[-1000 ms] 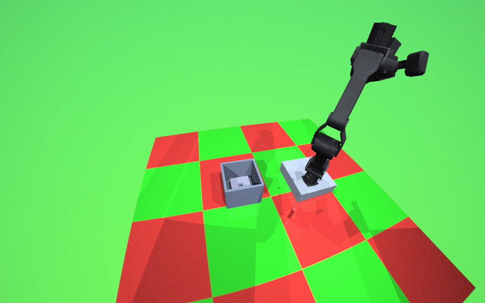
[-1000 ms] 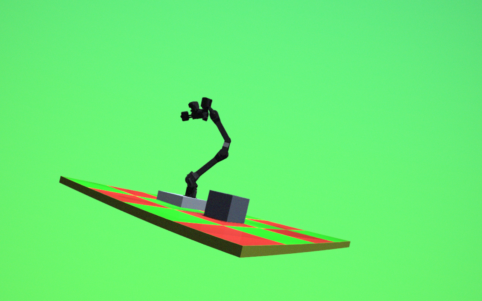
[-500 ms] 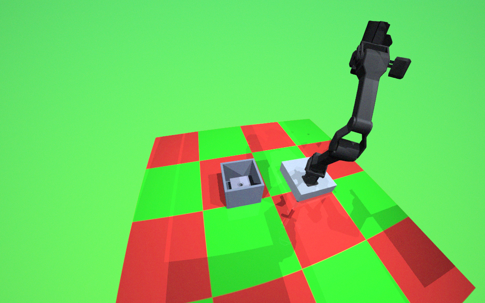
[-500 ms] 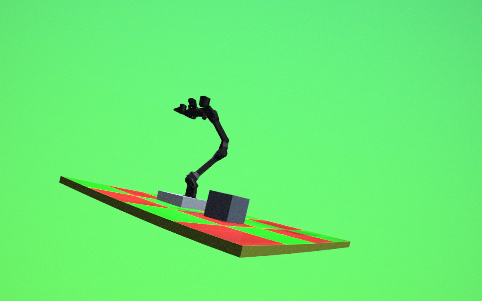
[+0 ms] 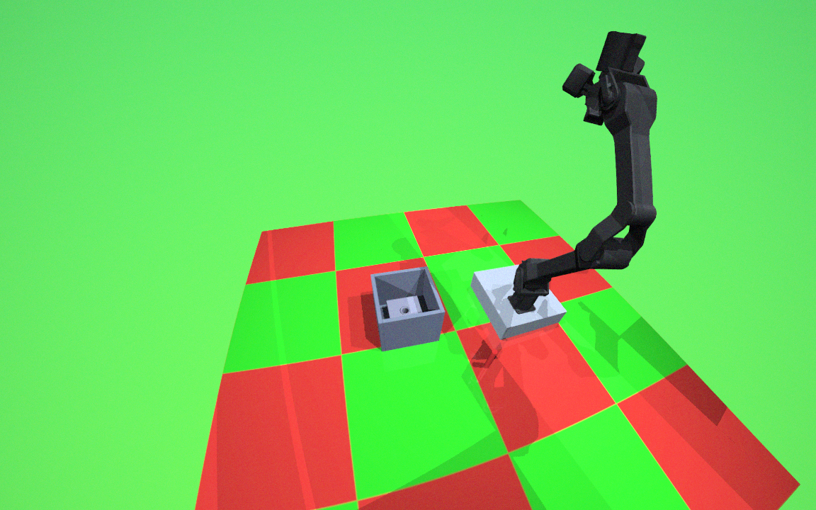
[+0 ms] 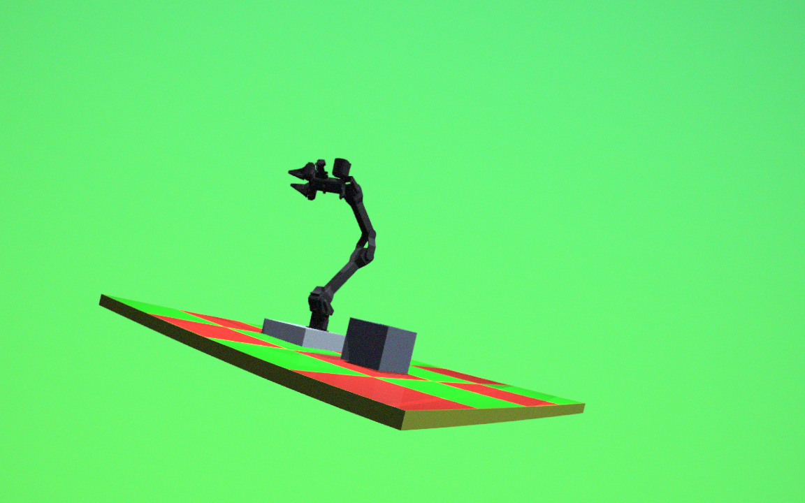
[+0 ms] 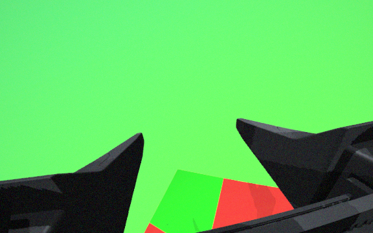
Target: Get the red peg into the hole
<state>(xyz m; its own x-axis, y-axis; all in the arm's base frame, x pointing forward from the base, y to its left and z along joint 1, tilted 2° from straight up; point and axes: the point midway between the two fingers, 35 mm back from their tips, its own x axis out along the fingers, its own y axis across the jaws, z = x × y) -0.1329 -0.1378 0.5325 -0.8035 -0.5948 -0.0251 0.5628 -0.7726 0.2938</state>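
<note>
The gripper point(image 5: 585, 98) point(image 6: 290, 178) point(image 7: 190, 129) hangs high above the board point(image 5: 411, 412) point(image 6: 255, 365), its fingers spread almost fully with nothing between them. Well apart from and below them, what looks like the peg point(image 5: 489, 358) lies on a red square near the base block point(image 5: 488, 291) point(image 6: 283, 330), hard to tell from the shadows. Beyond it, within the arm's reach, stands the open box point(image 5: 411, 333) point(image 6: 365, 344), the plate point(image 5: 394, 307) at its bottom.

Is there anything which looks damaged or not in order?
Nothing stands out: the box stands upright, and the open hand is raised, holding nothing. The red peg I cannot clearly make out.
</note>
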